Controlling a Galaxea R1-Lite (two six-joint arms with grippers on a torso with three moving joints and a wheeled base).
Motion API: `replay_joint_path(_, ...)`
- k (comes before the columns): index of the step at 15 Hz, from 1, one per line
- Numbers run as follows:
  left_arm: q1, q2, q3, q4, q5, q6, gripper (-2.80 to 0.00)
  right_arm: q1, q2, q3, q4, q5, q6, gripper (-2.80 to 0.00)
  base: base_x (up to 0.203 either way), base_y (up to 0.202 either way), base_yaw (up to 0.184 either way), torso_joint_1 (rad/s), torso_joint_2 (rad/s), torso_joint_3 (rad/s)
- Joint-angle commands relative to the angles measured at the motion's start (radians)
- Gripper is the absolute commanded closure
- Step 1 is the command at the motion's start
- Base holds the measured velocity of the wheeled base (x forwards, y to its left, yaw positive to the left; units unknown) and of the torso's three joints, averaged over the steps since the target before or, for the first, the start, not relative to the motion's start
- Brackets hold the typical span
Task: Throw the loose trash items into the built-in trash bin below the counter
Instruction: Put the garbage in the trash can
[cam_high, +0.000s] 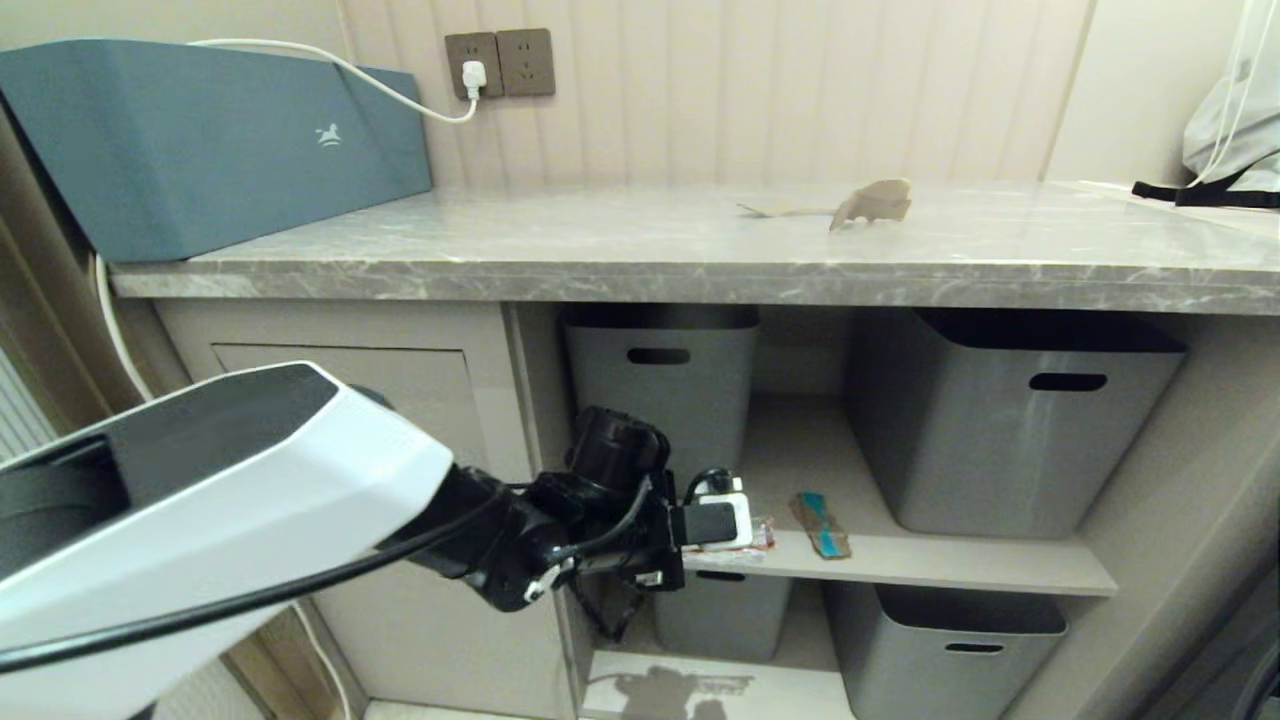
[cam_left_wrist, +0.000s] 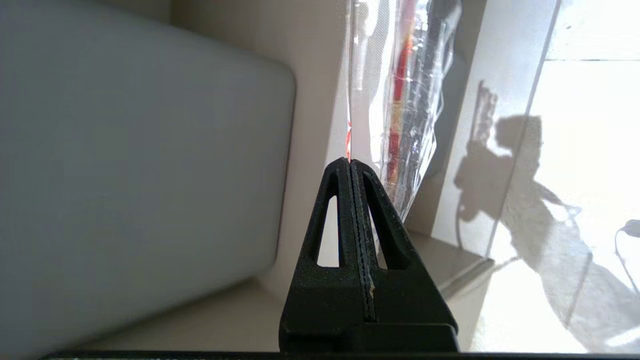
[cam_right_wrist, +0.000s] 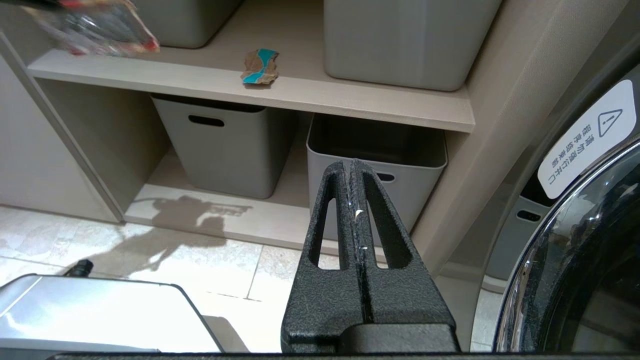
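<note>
Three trash pieces in view: a clear crinkly packet (cam_left_wrist: 400, 100) with red print in the left gripper (cam_high: 745, 528), a teal-and-brown scrap (cam_high: 822, 524) on the middle shelf (cam_high: 960, 570), and brown cardboard scraps (cam_high: 872, 203) on the counter (cam_high: 600, 250).
Left gripper: jaws pressed together on the packet's thin edge, at the shelf's front lip, just beside a grey tub (cam_high: 660, 390) at its 12 o'clock.
Right gripper (cam_right_wrist: 353, 167): jaws closed on nothing, parked low, pointing at the lower tubs.
Trash bin: the beige flap panel (cam_high: 350, 400) sits at about 10 o'clock from the left gripper, mostly hidden behind the arm; its sticker cannot be seen.
Risk, slip: the hold looks like only a sliver of slick film, so a quick swing toward the flap could let the packet slide out and fall to the floor.
Risk, snag: the hanging film may catch on the cabinet divider (cam_high: 525, 420) on the way across.
Risk, flap: a limp packet may fold against the flap instead of pushing it in.
Risk, leftovers: the shelf scrap lies at 3 o'clock of the gripper, near enough to be brushed off.
</note>
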Motion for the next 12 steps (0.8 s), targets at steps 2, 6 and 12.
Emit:
replay_joint_path(2,-0.011,-0.159,0.141,-0.001,0.007,-0.059,0.00,0.000,0.000,0.000,0.002,0.000,-0.001,0.00,0.000,0.000,0.000,0.000,0.00,0.000)
replay_joint_path(6,-0.019,-0.458,0.474,0.022,0.104,-0.414,0.00,0.000,0.000,0.000,0.002,0.000,-0.001,0.00,0.000,0.000,0.000,0.000,0.00,0.000)
replay_joint_path(12,0.254,-0.832,0.734,0.212,0.161,-0.908,0.00,0.000,0.000,0.000,0.002,0.000,-0.001,0.00,0.000,0.000,0.000,0.000,0.00,0.000)
